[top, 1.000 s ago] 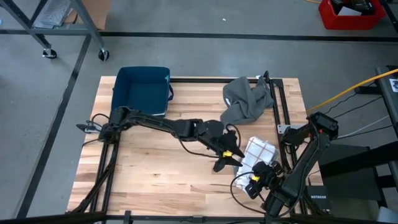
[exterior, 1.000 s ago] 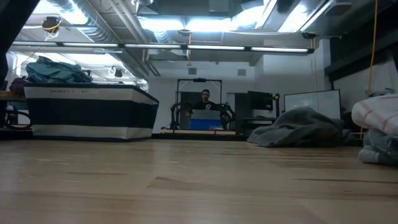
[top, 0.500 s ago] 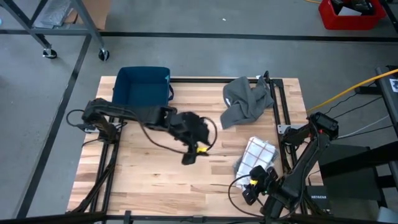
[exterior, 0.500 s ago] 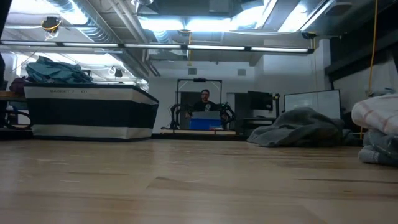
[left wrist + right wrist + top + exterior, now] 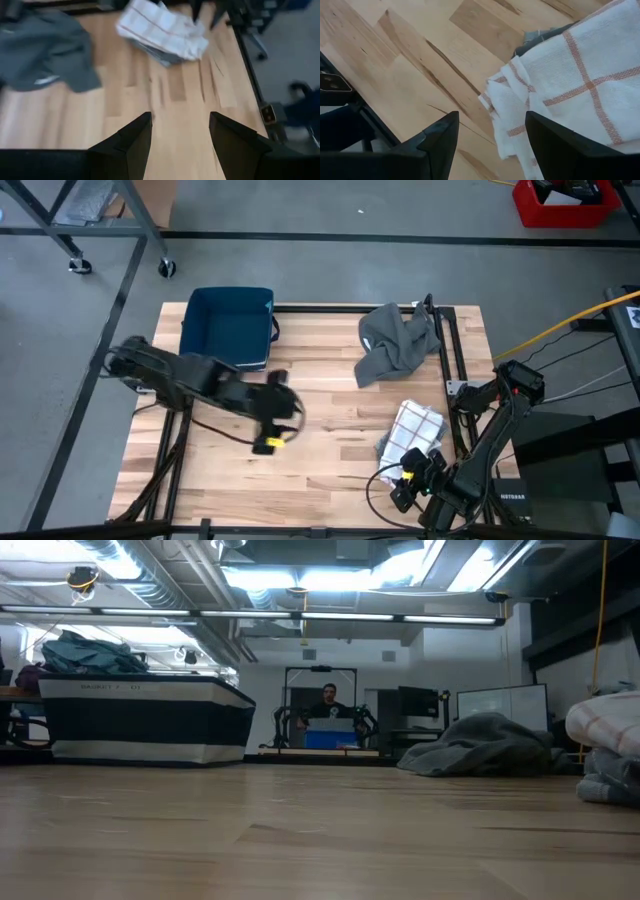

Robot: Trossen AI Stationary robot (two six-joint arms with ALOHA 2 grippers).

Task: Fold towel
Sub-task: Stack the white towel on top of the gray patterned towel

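A pale wooden table (image 5: 230, 470) stands on grey concrete, with a person at a far desk (image 5: 330, 700) visible only at table height. The checked towel (image 5: 412, 428) lies folded near the right edge, its long axis slanting toward the grey cloth (image 5: 398, 340). Left gripper (image 5: 264, 444) hovers mid-table, fingers part open and empty. Right gripper (image 5: 490, 142) sits beside the towel, fingers apart, holding nothing. A blue bin (image 5: 228, 326) occupies the far corner.
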